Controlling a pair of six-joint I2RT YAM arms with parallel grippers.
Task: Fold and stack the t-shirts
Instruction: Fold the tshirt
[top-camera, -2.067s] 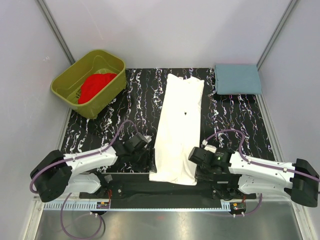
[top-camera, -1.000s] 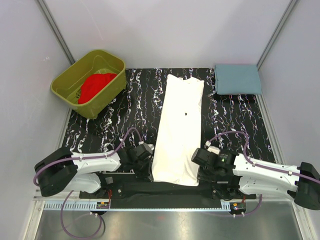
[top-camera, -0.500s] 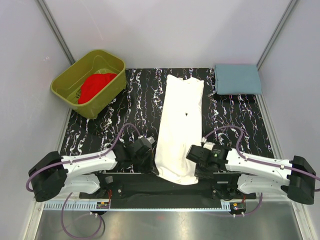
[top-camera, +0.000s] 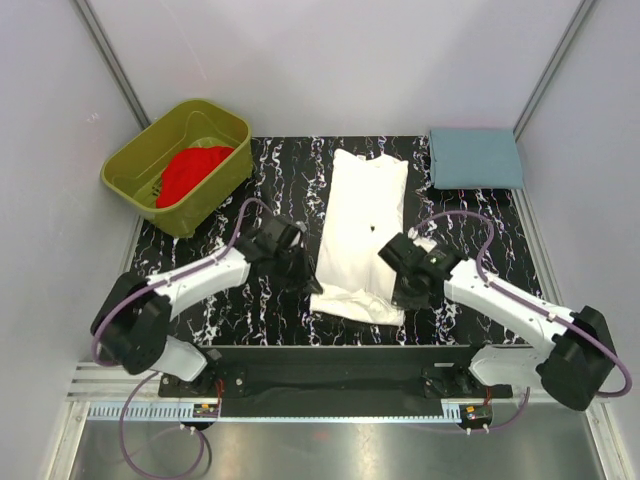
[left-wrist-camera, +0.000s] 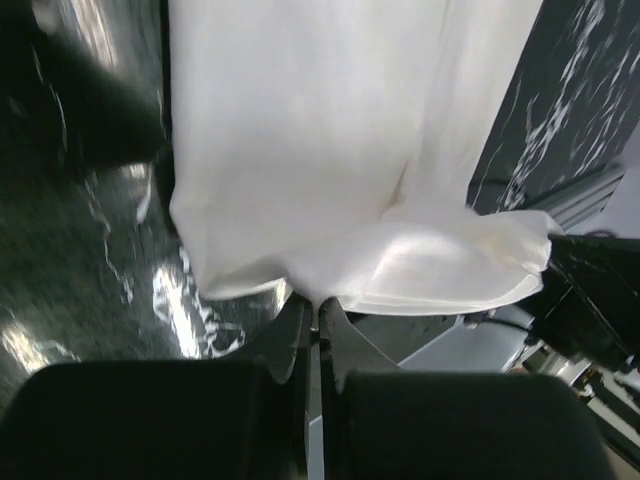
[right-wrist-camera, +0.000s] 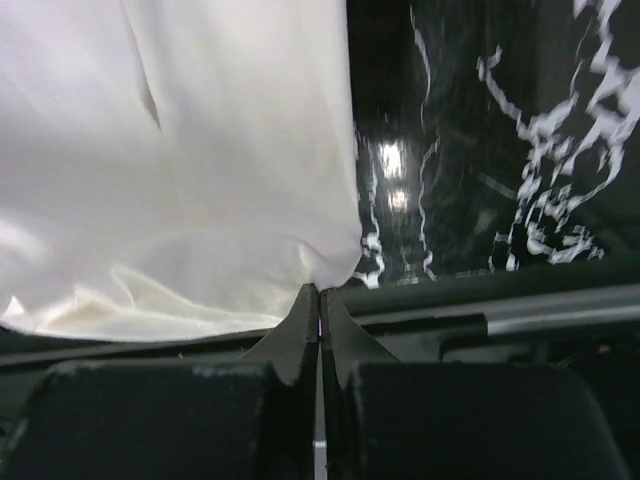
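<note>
Left claw (left-wrist-camera: 318, 308) and right claw (right-wrist-camera: 318, 298) each pinched fully closed on the near hem of the plain white cloth t-shirt (top-camera: 362, 215), held above the black marbled worktop (top-camera: 250, 190).

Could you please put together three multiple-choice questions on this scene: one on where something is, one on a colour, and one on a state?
1. Where is the red t-shirt?
A) on a shelf
B) in the olive-green tub
C) on a hanger

2. What colour is the folded cloth at the far right corner?
A) blue-grey
B) yellow
C) pink

3. How do the left tool and the right tool stand?
A) both wide open
B) both shut on the near hem of the white t-shirt
C) one open, one shut

Answers:
1 B, as the red cloth lies within the tub's walls.
2 A, as the top view shows it plainly blue-grey.
3 B, as each wrist view shows the tool closed, with white cloth pinched at its tip.
</note>
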